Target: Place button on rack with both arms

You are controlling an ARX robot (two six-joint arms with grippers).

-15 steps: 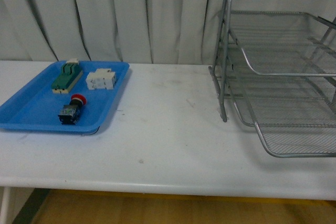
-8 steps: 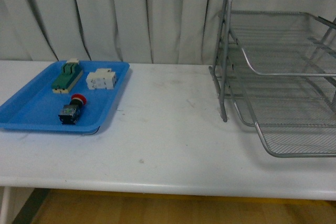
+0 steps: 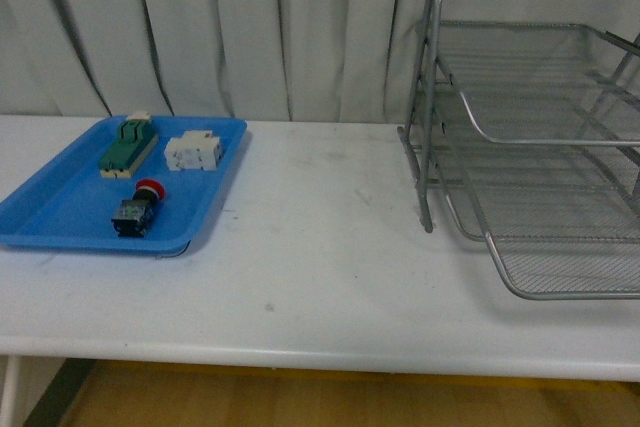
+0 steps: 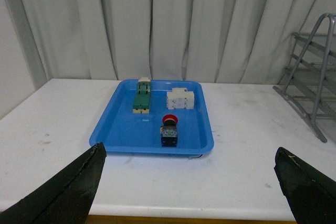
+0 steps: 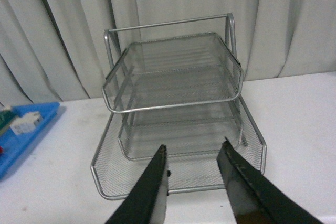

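Nothing is held yet, so the step in hand looks like the left arm's reach for the button (image 4: 169, 129). The left claw (image 4: 189, 151) hangs spread wide and empty, back from the near edge of the tabletop (image 4: 63, 129). The right claw (image 5: 192, 148) is only half open and also empty, facing the rack (image 5: 173, 77).

To reach well, the left claw should probably come down from above and clear the near rim of the tray (image 4: 126, 127). It should then close across the button's blocky body rather than the round red cap, which could slip.

The button lies on its side in the tray, close to the front rim, cap pointing away toward the curtain. It sits ahead of the left claw, roughly centred between its 2 fingers and well apart from them. Beyond it are 2 blocks, the green block (image 4: 142, 95) and the white block (image 4: 180, 99), near but not touching. The rack stands well apart at the tabletop's right end, so a handover to the right claw seems likely.
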